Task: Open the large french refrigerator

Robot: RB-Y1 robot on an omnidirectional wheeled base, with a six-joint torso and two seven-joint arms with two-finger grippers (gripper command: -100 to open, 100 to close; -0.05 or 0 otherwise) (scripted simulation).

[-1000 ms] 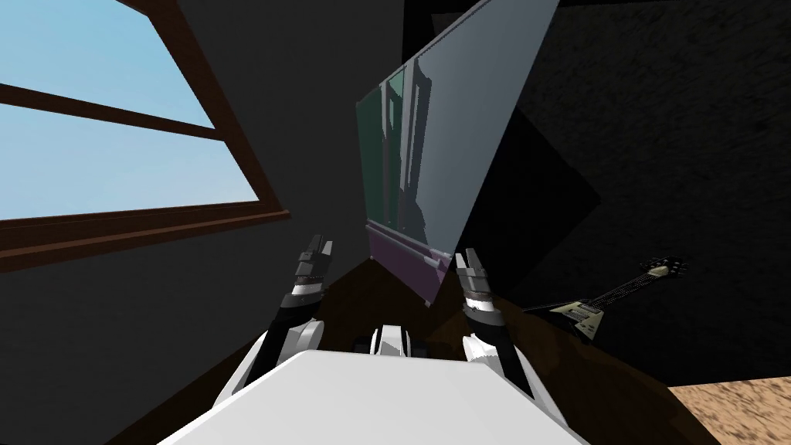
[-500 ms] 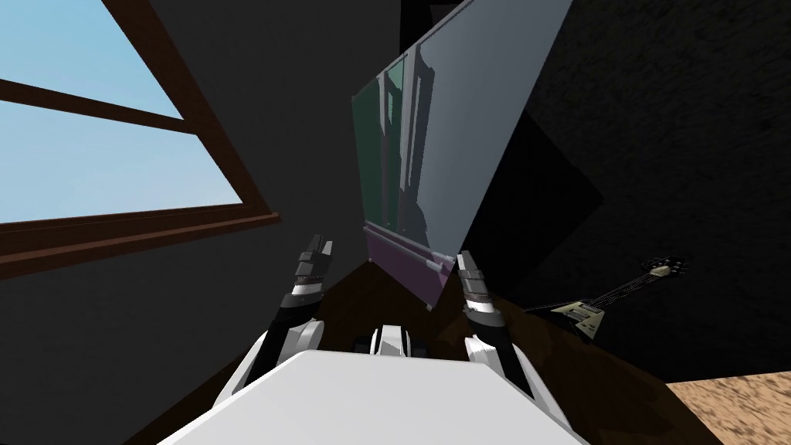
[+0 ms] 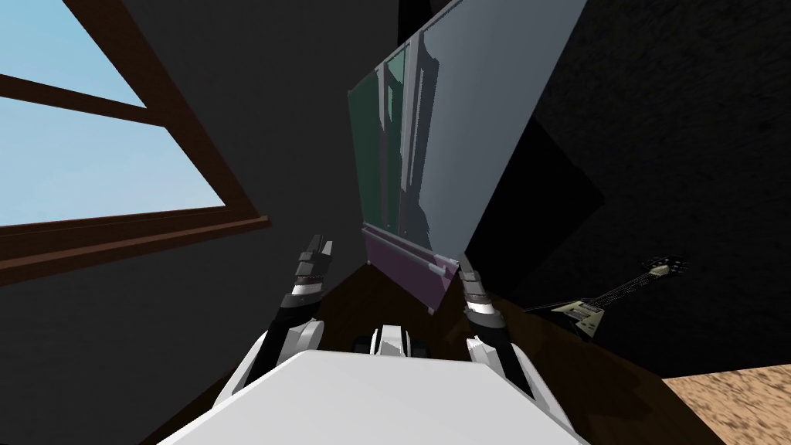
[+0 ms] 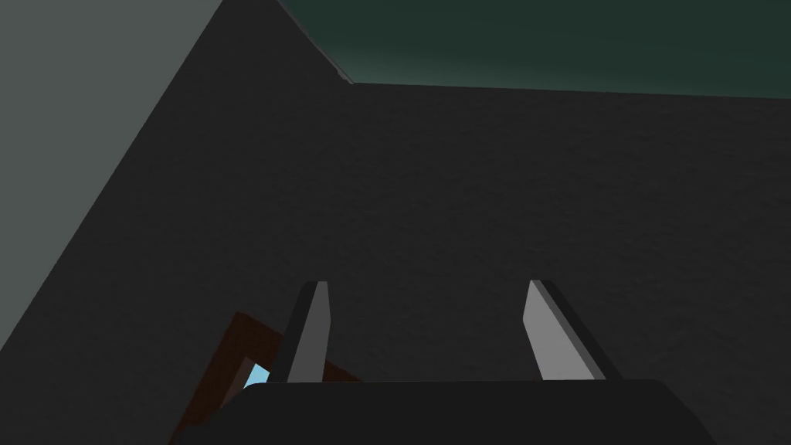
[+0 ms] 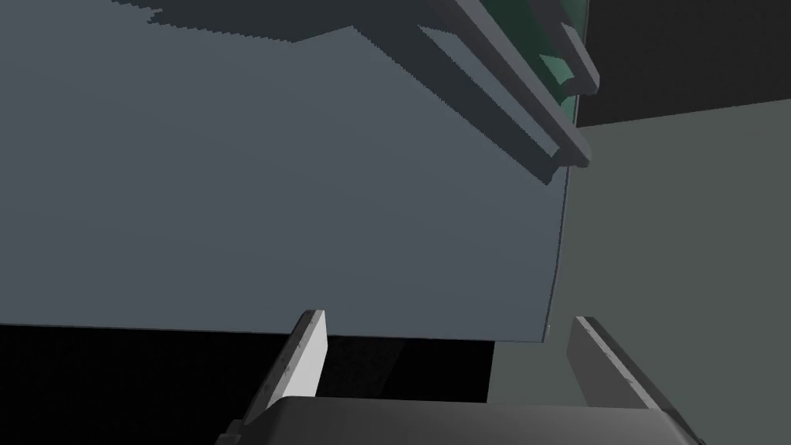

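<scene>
The refrigerator [image 3: 479,116] stands straight ahead, tall, with a grey-blue right door, a green left door [image 3: 369,154] and a purple bottom drawer [image 3: 402,266]. Two long vertical handles [image 3: 409,139] run side by side where the doors meet. My right gripper [image 3: 465,263] is open just by the drawer's right corner; its wrist view looks up the grey-blue door [image 5: 270,170] toward the handles [image 5: 510,100], fingers [image 5: 305,351] apart with nothing between them. My left gripper [image 3: 320,247] is open left of the fridge, its fingers [image 4: 309,332] facing a dark wall below the green panel [image 4: 541,39].
A brown-framed window [image 3: 116,224] takes up the wall at the left. An electric guitar [image 3: 587,313] stands against the dark wall at the right, before a patch of light wood floor [image 3: 734,402]. A black area [image 3: 541,201] shows right of the fridge.
The whole head view has shifted: the window slid left and the fridge stands slightly nearer, so I have turned and moved in. The right gripper is now at the drawer's corner.
</scene>
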